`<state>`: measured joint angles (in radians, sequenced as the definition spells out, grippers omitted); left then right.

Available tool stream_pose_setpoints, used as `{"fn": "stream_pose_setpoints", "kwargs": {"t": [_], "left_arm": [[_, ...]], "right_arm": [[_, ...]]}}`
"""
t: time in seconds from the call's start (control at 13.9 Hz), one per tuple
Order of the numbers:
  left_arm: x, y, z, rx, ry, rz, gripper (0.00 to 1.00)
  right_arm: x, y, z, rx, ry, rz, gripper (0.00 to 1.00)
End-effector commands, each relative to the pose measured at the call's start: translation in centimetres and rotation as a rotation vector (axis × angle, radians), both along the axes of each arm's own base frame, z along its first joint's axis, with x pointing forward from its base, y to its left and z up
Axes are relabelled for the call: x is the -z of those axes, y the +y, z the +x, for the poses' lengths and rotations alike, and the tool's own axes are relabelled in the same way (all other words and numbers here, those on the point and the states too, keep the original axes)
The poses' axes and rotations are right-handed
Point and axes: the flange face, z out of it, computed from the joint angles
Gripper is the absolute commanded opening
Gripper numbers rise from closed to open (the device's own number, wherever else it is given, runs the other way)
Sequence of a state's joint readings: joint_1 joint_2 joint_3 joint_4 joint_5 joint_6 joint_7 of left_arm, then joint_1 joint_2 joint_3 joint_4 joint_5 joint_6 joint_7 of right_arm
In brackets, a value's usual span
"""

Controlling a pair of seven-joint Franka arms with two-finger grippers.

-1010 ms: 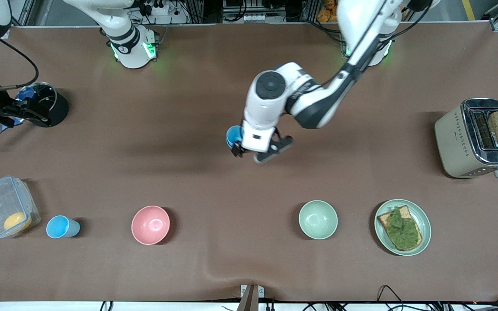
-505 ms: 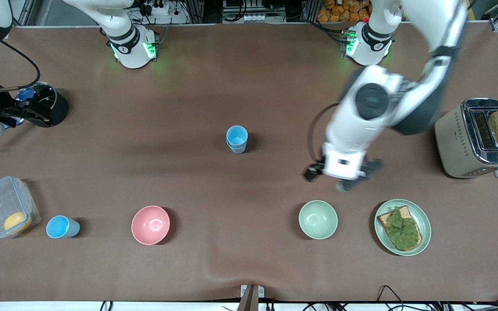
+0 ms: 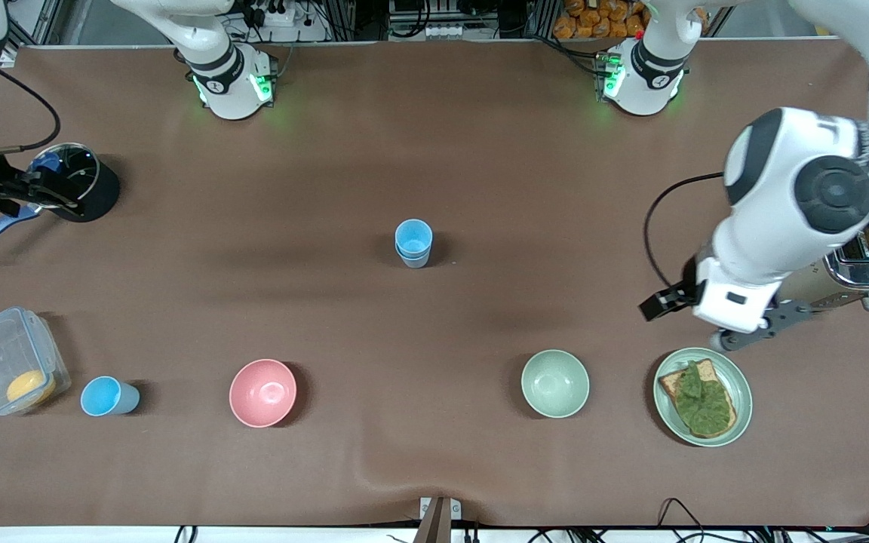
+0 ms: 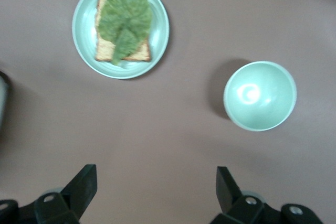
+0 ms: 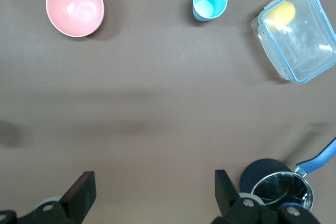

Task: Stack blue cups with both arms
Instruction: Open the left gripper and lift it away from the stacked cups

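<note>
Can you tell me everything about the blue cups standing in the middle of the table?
The stacked blue cups are two small handleless tumblers that look like plastic, a brighter blue one nested inside a paler grey-blue one. The stack stands upright, open end up, and looks empty. It stands alone on the brown table, farther from the front camera than the pink bowl and green bowl. Nothing else touches it.

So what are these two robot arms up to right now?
The left arm is moving away from the stacked blue cups. Two cups already sit nested mid-table; a third cup stands alone beside the pink bowl. The left gripper hangs open and empty over the table by the sandwich plate. The right gripper, also open, waits above the black pot.
</note>
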<state>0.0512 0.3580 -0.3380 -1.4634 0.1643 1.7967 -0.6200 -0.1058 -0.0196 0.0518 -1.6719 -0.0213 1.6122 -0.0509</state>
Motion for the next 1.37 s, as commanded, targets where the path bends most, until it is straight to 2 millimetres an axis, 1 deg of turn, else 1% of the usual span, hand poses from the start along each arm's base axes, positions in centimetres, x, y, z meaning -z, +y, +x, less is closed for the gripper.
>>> {"fn": "stream_pose_setpoints", "kwargs": {"t": [0.0, 0.07, 0.14, 0.29, 0.36, 0.5, 0.58, 0.65, 0.87, 0.94, 1.01, 1.15, 1.23, 1.3], "left_arm": [[-2.8, 4.3, -2.2, 0.092, 0.039, 0.033, 1.00], [-3.5, 5.9, -3.1, 0.130, 0.053, 0.020, 1.00], [-4.2, 8.2, -4.6, 0.165, 0.063, 0.012, 1.00], [-5.6, 11.7, -6.8, 0.207, 0.060, -0.002, 1.00], [-6.3, 13.1, -7.7, 0.221, 0.057, -0.002, 1.00], [-7.6, 14.5, -8.8, 0.221, 0.051, -0.003, 1.00], [-8.5, 14.6, -9.1, 0.218, 0.051, -0.003, 1.00], [-9.4, 14.3, -9.2, 0.221, 0.045, -0.002, 1.00], [-11.3, 13.7, -9.4, 0.233, 0.056, -0.004, 1.00], [-12.0, 13.3, -9.2, 0.238, 0.041, -0.001, 1.00], [-13.3, 12.4, -9.1, 0.250, 0.017, -0.011, 1.00], [-15.4, 11.5, -9.6, 0.257, 0.020, -0.050, 1.00], [-15.7, 11.2, -9.5, 0.260, 0.017, -0.062, 1.00], [-16.4, 11.0, -9.7, 0.264, 0.011, -0.070, 1.00]], "right_arm": [[-0.3, -0.6, 0.0, 0.011, 0.009, -0.001, 1.00], [-0.3, -0.3, 0.0, 0.007, 0.012, -0.001, 1.00], [-0.3, -0.3, 0.0, 0.007, 0.012, -0.001, 1.00], [-0.3, -0.3, 0.0, 0.006, 0.010, -0.001, 1.00], [-0.3, 0.2, 0.1, 0.000, 0.010, -0.001, 1.00], [-0.4, 0.3, 0.0, -0.003, 0.010, -0.001, 1.00], [-0.4, 0.3, 0.0, -0.004, 0.010, -0.001, 1.00], [-0.3, 0.3, 0.0, -0.004, 0.012, -0.001, 1.00], [-0.3, 0.2, 0.0, -0.003, 0.014, -0.001, 1.00], [-0.3, 0.2, 0.0, -0.003, 0.014, -0.001, 1.00], [-0.3, 0.2, 0.0, -0.003, 0.014, -0.001, 1.00], [-0.4, 0.4, 0.0, -0.001, 0.010, -0.002, 1.00], [-0.3, 0.8, 0.0, -0.006, 0.013, -0.002, 1.00], [-0.4, 0.6, -0.1, -0.003, 0.013, -0.002, 1.00]]}}
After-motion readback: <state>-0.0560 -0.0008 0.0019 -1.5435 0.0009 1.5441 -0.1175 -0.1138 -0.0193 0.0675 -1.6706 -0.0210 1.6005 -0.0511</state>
